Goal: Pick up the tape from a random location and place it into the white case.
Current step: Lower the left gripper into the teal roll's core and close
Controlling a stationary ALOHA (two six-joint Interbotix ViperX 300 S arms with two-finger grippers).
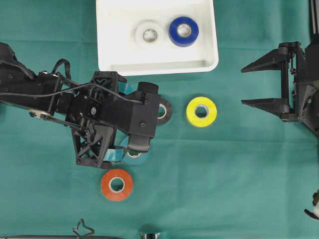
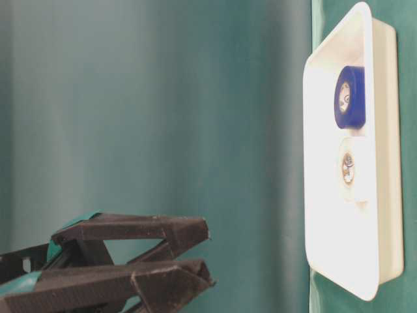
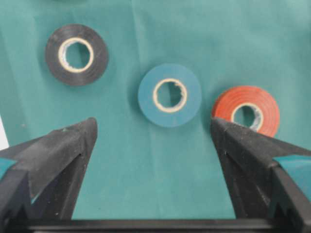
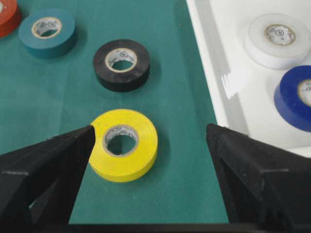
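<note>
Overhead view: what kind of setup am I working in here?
Likely a lab tabletop for robot pick-and-place practice: a green cloth covers the table, loose tape rolls like the yellow one lie on it, and a white case holds two rolls.

Right gripper [image 4: 150, 145] jaws wide apart, nothing between them but cloth and the yellow tape roll [image 4: 124, 144], which lies flat just inside the left jaw tip. Black roll [image 4: 122, 64] beyond it, teal roll [image 4: 47, 32] further up-left, orange roll [image 4: 7, 15] cut off at the top-left corner. All flat on the green counter [image 4: 180, 97]. White case [image 4: 209, 63] on the right holds a white roll [image 4: 277, 40] and a blue roll [image 4: 295, 98], side by side, apart.
</note>
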